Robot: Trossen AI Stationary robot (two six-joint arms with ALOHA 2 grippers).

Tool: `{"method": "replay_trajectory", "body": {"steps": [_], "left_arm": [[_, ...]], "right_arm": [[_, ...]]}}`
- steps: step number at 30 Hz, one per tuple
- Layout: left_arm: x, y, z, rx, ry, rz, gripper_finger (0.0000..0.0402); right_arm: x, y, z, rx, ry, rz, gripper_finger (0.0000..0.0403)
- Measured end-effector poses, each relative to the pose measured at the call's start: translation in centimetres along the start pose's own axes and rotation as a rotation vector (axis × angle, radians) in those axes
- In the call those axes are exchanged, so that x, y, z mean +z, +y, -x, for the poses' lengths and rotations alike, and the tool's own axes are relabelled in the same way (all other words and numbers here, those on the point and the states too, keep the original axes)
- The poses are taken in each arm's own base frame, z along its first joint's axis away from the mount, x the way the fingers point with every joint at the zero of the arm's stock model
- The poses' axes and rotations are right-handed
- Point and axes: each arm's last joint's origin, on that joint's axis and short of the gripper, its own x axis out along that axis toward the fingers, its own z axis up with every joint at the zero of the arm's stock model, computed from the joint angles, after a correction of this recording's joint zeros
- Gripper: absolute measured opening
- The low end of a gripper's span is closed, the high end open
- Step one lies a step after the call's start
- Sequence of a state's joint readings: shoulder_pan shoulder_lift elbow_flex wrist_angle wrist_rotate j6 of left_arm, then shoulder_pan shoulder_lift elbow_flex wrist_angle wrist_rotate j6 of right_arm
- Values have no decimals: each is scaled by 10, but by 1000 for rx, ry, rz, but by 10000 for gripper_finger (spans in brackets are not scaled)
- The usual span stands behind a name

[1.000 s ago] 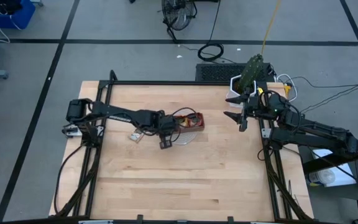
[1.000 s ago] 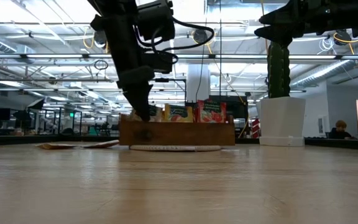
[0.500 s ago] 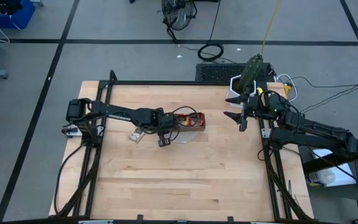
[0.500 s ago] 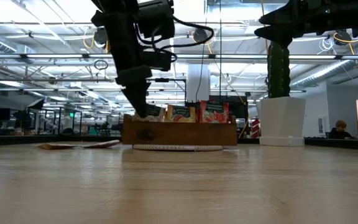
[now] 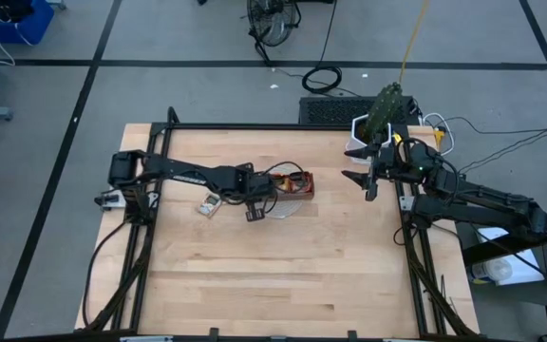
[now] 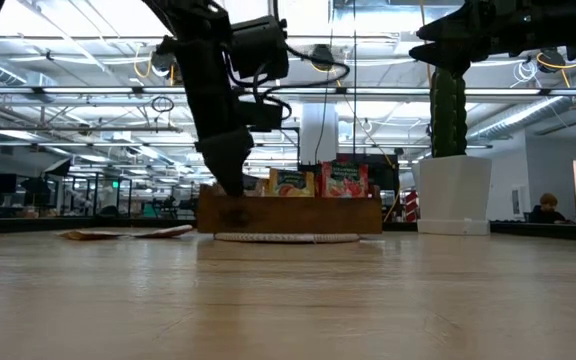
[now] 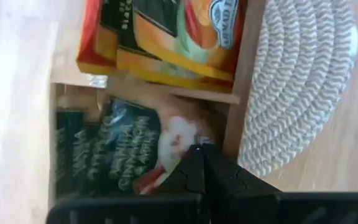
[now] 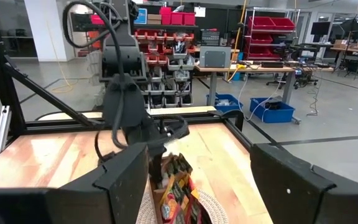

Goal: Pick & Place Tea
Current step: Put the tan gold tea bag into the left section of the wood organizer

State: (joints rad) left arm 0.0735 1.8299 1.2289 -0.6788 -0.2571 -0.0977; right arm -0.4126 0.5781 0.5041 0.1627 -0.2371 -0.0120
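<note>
Wooden table (image 5: 254, 275): left gripper (image 5: 253, 215) closed, empty, at tray (image 5: 288, 187) left end; right gripper (image 5: 361, 163) wide, far right.

The tea sachets (image 6: 313, 181) stand upright in a row, packed on edge: orange-yellow ones with a green patch (image 7: 166, 37) sit in the compartment just past the left gripper (image 5: 252, 213), and red ones (image 6: 342, 180) stand beyond those, at the end farthest from it. Directly under the closed fingertips lies a pale sachet with a dark label (image 7: 114, 152), tilted in its compartment, with a reddish patch near the tips. Behind that gripper, well apart from the row, two loose sachets (image 5: 207, 205) lie flat on the table (image 5: 254, 275), far from the right gripper (image 5: 366, 167).
</note>
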Motion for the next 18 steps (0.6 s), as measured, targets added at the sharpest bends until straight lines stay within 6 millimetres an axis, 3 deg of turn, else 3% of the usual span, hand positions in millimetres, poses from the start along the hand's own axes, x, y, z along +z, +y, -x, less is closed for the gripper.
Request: {"method": "replay_trajectory", "body": {"steps": [8,18], "left_arm": [[-3,3,3,17,22,2,0],[-2,8,-17,31,71,34,0]], "right_arm": [[0,0,0,0,0,0,260],[0,0,0,0,0,-1,260]]}}
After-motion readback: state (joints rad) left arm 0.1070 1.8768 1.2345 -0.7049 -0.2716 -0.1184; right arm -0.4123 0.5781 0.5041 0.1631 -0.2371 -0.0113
